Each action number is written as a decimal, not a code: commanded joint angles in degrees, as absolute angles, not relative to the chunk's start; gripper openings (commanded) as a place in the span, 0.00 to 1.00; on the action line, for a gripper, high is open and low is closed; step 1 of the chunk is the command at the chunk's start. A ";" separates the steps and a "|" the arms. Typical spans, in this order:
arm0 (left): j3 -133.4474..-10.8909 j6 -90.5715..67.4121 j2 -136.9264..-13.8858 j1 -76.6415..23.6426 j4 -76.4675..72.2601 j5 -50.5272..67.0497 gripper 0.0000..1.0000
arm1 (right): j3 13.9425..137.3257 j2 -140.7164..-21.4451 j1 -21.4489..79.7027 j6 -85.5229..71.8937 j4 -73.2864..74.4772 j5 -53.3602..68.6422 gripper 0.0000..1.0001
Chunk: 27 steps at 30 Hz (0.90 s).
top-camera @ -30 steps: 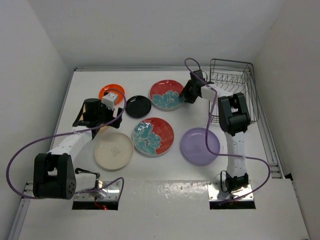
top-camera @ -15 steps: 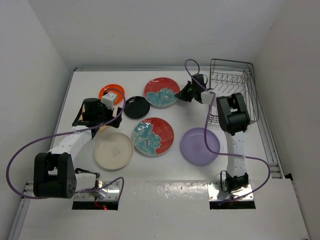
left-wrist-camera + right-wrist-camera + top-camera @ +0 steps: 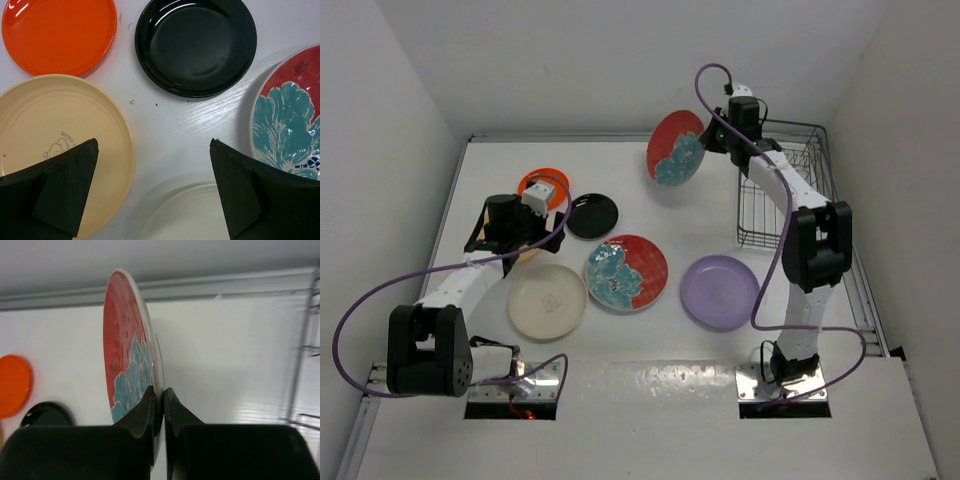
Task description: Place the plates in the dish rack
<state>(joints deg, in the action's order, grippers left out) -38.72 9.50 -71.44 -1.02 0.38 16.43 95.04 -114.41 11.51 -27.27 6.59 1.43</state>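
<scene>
My right gripper [image 3: 708,138] is shut on the rim of a red plate with teal flowers [image 3: 674,148] and holds it on edge in the air, left of the dark wire dish rack [image 3: 782,122]. In the right wrist view the fingers [image 3: 160,396] pinch that plate [image 3: 125,345]. My left gripper [image 3: 508,228] is open and empty, low over the table. The left wrist view shows the orange plate [image 3: 60,32], black plate [image 3: 196,45], tan-yellow plate [image 3: 55,130], cream plate [image 3: 200,215] and second red floral plate [image 3: 292,120].
In the top view the orange plate [image 3: 542,183], black plate [image 3: 594,214], second floral plate [image 3: 626,272], cream plate [image 3: 547,301] and lavender plate [image 3: 720,291] lie flat on the white table. No plates show in the rack. Walls close in on three sides.
My right gripper has lifted the red floral plate off the table, tipped it on edge, and carried it up and right toward the rack. The left arm has not moved.
</scene>
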 commanded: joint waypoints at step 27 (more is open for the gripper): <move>-35.68 7.56 -69.96 -0.35 -3.08 18.54 0.97 | 97.82 -95.36 -15.82 8.08 -3.15 -16.44 0.00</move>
